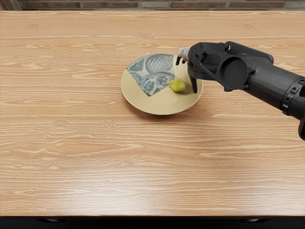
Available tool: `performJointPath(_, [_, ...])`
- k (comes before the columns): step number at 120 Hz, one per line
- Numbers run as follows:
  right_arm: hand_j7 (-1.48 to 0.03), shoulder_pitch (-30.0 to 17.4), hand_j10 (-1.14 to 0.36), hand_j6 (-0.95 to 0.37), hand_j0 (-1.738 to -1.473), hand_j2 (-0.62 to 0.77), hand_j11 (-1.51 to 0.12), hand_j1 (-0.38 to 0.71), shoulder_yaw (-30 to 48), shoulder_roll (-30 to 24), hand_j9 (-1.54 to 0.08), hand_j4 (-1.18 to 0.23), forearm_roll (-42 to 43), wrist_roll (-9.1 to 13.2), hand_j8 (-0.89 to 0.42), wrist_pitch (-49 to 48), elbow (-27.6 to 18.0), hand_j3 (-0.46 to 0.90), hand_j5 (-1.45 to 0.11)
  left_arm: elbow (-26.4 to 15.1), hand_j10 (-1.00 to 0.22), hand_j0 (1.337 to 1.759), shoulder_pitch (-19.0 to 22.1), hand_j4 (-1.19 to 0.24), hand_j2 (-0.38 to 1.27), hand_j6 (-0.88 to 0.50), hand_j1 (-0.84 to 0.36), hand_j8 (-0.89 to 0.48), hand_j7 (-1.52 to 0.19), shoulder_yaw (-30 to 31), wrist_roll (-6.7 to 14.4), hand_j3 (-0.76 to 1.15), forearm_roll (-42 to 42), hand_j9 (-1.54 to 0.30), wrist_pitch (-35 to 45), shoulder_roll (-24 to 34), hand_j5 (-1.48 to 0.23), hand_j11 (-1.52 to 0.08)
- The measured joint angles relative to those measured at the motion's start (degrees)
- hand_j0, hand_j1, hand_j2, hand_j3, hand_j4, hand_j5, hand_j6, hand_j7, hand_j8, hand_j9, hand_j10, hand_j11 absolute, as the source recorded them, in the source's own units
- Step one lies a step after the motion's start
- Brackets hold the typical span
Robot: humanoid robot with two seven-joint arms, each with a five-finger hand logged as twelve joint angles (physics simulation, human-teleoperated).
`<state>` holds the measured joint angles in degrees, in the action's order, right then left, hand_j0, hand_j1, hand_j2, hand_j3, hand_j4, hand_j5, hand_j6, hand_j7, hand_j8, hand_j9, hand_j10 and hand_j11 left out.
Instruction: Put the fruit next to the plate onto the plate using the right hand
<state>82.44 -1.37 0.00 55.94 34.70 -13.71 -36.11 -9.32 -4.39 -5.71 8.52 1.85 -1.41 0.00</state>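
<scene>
Wood table (71, 157), brick wall (143, 5) strip behind. Right arm enters from right and reaches over plate's right rim. Plate (157, 102) shallow, part patterned, holds one fruit and nothing else. Right hand (195, 59): fingers (194, 86) hang apart, clamped on nothing, one just beside fruit (177, 86). Fruit lies on plate, right of centre. Risk: on withdrawal that finger could nudge fruit and roll it over low rim.

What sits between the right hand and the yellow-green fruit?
Head view: only bare beige plate separates the yellow-green fruit from a finger of the black right hand.
</scene>
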Motion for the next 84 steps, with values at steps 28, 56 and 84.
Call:
performJointPath(28, [-0.11,0.6,-0.08,-0.05,-1.658,0.06,-0.12,-0.28,4.3,-10.7,-0.12,-0.08,-6.3,-9.7,-0.05,-13.5,-6.2,0.00,-0.12,0.0,-0.02,1.658,0.0,-0.02,0.00,-0.02,0.33,-0.02,-0.02,0.0,0.0,0.00,0.0,-0.02,0.0,0.0,-0.02,-0.02])
performJointPath(56, [-0.04,-1.4,-0.03,-0.02,-1.658,0.02,-0.04,-0.33,6.0,-23.8,-0.04,-0.03,-8.5,-25.6,-0.02,-20.5,-8.5,0.00,-0.04,0.0,-0.02,1.658,0.0,-0.02,0.00,-0.02,0.33,-0.02,-0.02,0.0,0.0,0.00,0.0,-0.02,0.0,0.0,-0.02,-0.02])
performJointPath(84, [-0.01,-3.8,-0.01,-0.01,-1.658,0.01,-0.01,-0.34,5.9,-31.1,-0.01,-0.01,-8.6,-32.9,-0.01,-21.2,-8.8,0.00,-0.01,-0.1,-0.01,1.658,0.0,-0.02,0.00,-0.02,0.33,-0.02,-0.02,0.0,0.0,0.00,0.0,-0.02,0.0,0.0,-0.02,-0.02])
